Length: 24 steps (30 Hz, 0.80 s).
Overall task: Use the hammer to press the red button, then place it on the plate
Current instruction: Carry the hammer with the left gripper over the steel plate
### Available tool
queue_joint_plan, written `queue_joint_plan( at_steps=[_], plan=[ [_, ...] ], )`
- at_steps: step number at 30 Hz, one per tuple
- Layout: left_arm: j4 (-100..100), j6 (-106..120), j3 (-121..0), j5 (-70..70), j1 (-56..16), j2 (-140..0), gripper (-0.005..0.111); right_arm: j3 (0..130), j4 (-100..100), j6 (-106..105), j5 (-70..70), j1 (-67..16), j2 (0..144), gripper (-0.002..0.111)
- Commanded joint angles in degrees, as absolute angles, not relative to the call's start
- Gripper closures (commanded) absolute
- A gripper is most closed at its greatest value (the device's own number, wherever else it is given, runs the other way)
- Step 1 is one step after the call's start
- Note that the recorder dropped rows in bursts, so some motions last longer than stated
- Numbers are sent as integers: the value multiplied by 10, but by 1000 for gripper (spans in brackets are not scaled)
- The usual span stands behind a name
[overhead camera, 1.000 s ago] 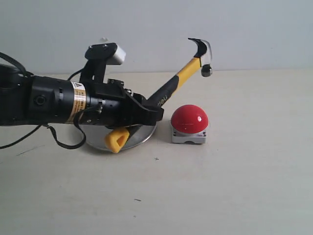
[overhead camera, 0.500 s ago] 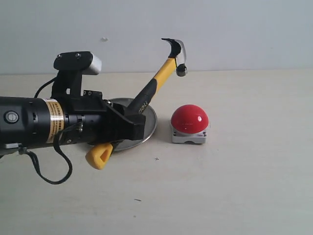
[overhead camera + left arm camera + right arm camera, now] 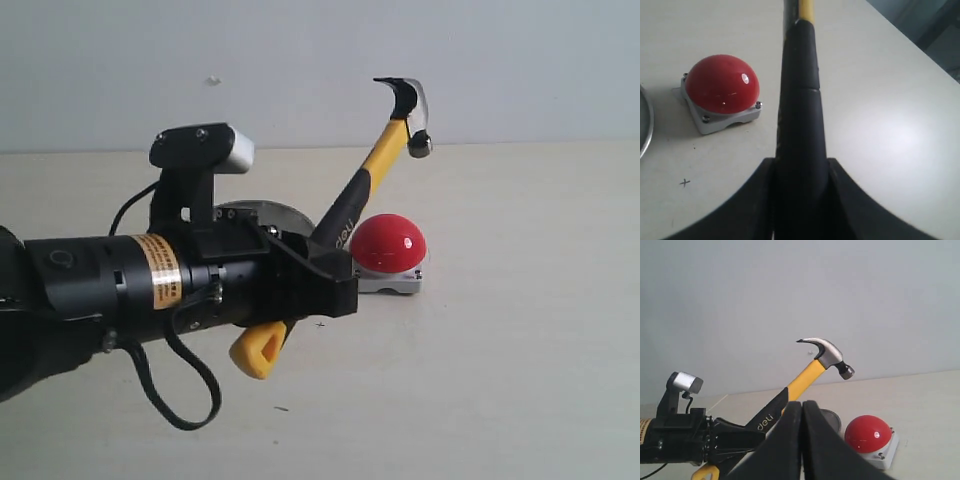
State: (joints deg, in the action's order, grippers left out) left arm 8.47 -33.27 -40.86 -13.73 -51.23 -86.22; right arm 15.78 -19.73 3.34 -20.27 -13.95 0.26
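Swinging back toward the red button (image 3: 388,243) after pulling away half a second ago, the left gripper (image 3: 335,282) now sits lower and nearer it, its black jaws clamped tight around the dark grip of the hammer (image 3: 372,170). The handle slants up and forward out of the gripper, and the metal head hangs high above the far side of the red dome, clear of it. The yellow looped tip (image 3: 257,352) pokes out below and behind the jaws.

The button stands on the pale table (image 3: 500,350) just ahead of the fingertips. The plate (image 3: 262,212) lies behind the gripper, mostly hidden by it in the exterior view, with only its far rim showing.

The left wrist view shows what the exterior cannot: the handle squeezed between both jaws, the button off to one side of the shaft, and a sliver of the plate's rim beyond it. The hammer head is out of that view.

Only the right wrist view shows the right gripper (image 3: 801,412), hanging back from the scene with its fingers pressed together and nothing between them. It looks over the whole hammer, with head and claw outlined against the grey wall (image 3: 790,290).
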Motion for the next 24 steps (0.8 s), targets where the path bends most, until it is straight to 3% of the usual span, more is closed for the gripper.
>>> queue_joint_plan(
  at_steps=[1,13,20,24],
  plan=[
    [19,-258,-413,-186,-526,-890,107,156,-196,31,-193,-140,0,108],
    [-25,-208,-413,-177,-496,-927,107,156,-196,31,-182,-140,0,108],
    [-262,84,-440,-119,-492,-910,107,156,-209,31,-178,-140,0,108],
    [-290,111,-440,-118,-494,-907,107,156,-209,31,-178,-140,0,108]
  ],
)
